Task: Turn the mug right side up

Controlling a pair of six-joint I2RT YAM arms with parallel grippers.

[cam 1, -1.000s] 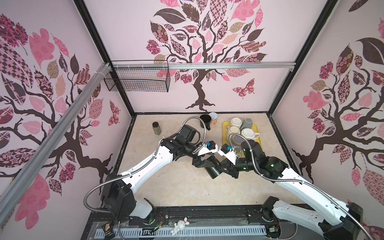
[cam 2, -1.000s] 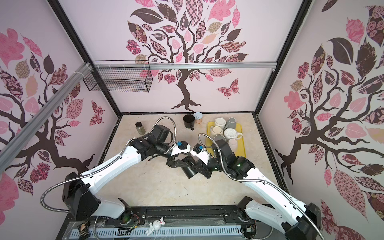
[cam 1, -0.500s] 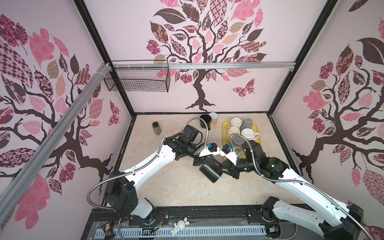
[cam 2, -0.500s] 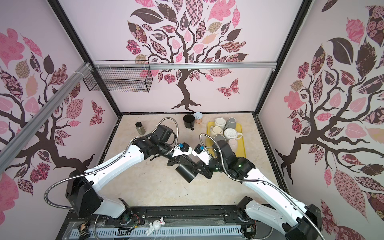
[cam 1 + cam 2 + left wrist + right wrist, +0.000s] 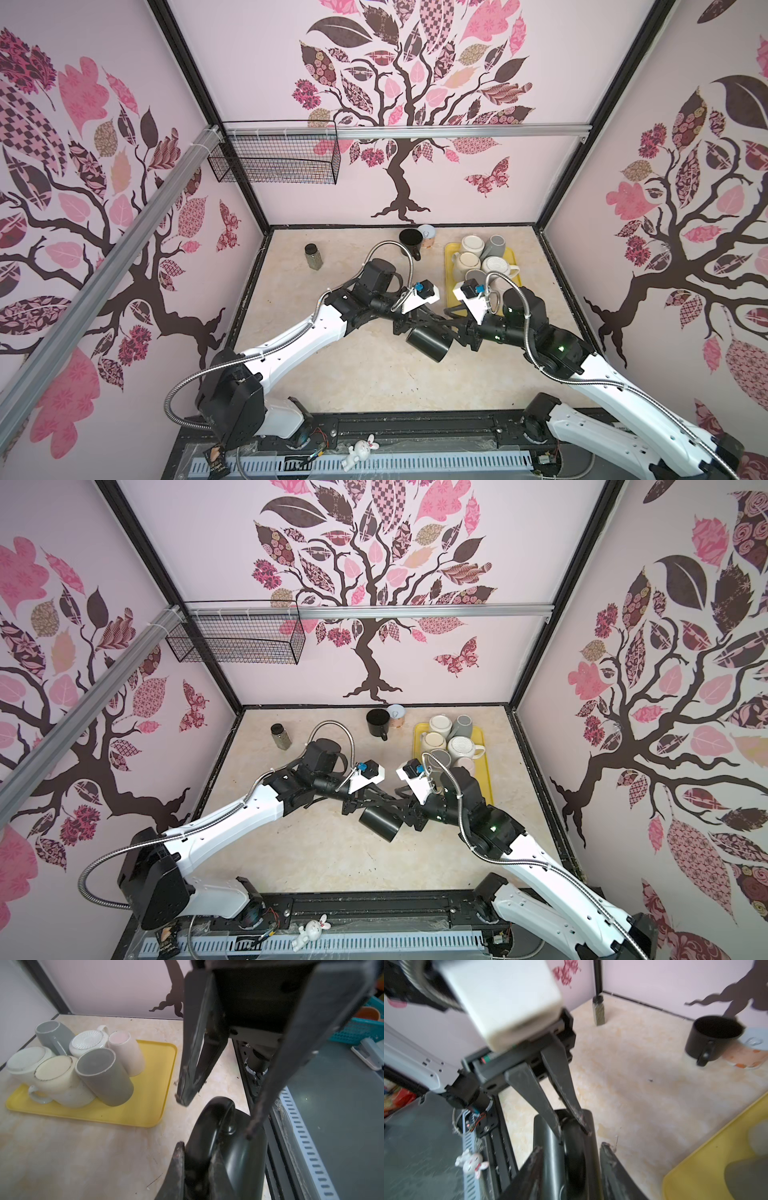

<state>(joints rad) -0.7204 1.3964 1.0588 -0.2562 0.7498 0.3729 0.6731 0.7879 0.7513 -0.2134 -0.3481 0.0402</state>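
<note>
A black mug [image 5: 428,343] [image 5: 378,823] hangs on its side above the middle of the table, between my two grippers. My left gripper [image 5: 406,326] [image 5: 358,806] is shut on its handle; the left wrist view shows the fingers [image 5: 179,1155] pinching the handle loop [image 5: 216,1111]. My right gripper [image 5: 452,329] [image 5: 402,808] stands open around the mug from the opposite side. In the right wrist view its fingertips [image 5: 605,1148] sit spread on either side of the mug [image 5: 550,1147], and the left gripper [image 5: 573,1129] clamps the handle just beyond.
A yellow tray [image 5: 449,291] [image 5: 145,1113] at the back right holds several upside-down mugs [image 5: 469,262]. An upright black mug [image 5: 411,241] [image 5: 712,1036] and a small can [image 5: 427,235] stand at the back wall. A spice jar [image 5: 313,257] stands back left. A wire basket [image 5: 274,153] hangs on the wall.
The left gripper, open a second ago, has closed on the mug's handle. The right gripper, which held the mug, has opened. The mug has turned and shifted slightly right.
</note>
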